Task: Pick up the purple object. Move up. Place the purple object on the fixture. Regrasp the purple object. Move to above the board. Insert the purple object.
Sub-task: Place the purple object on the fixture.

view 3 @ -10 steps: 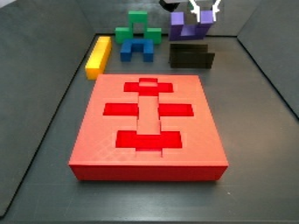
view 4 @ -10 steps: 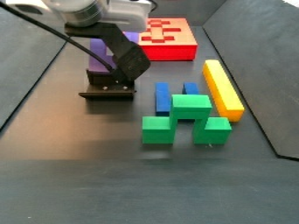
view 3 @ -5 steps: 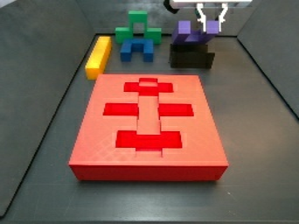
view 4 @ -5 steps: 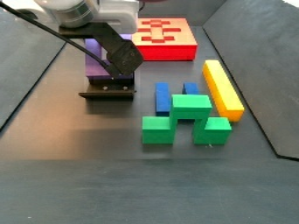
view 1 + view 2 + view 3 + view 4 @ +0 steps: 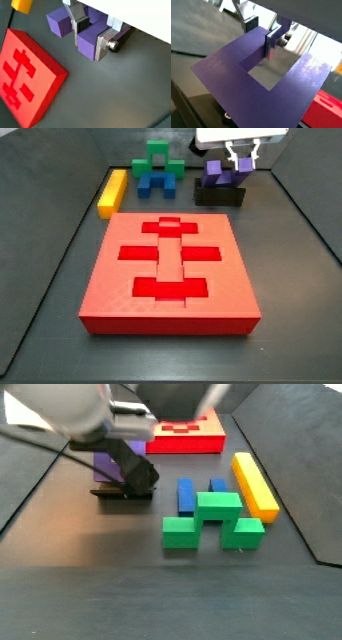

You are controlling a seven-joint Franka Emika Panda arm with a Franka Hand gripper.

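The purple object (image 5: pixel 214 171) is a U-shaped block resting in the black fixture (image 5: pixel 221 196) at the back right, behind the red board (image 5: pixel 170 268). My gripper (image 5: pixel 242 161) hangs tilted over it. In both wrist views the gripper (image 5: pixel 89 51) (image 5: pixel 260 40) has its silver fingers on either side of one prong, pads against it. The purple object's second prong (image 5: pixel 61 22) stands free beside them, and its base (image 5: pixel 231 85) fills the frame. In a side view the purple object (image 5: pixel 104 459) sits on the fixture (image 5: pixel 118 491), half hidden by the arm.
A yellow bar (image 5: pixel 112 191), a blue arch block (image 5: pixel 160 180) and green blocks (image 5: pixel 160 158) lie left of the fixture at the back. In a side view the green blocks (image 5: pixel 207 519) lie closer to the fixture than the yellow bar (image 5: pixel 255 484). Dark walls ring the floor.
The gripper has come down with the purple object from just above the fixture until the block sits in it. In the last half second it sank only slightly.
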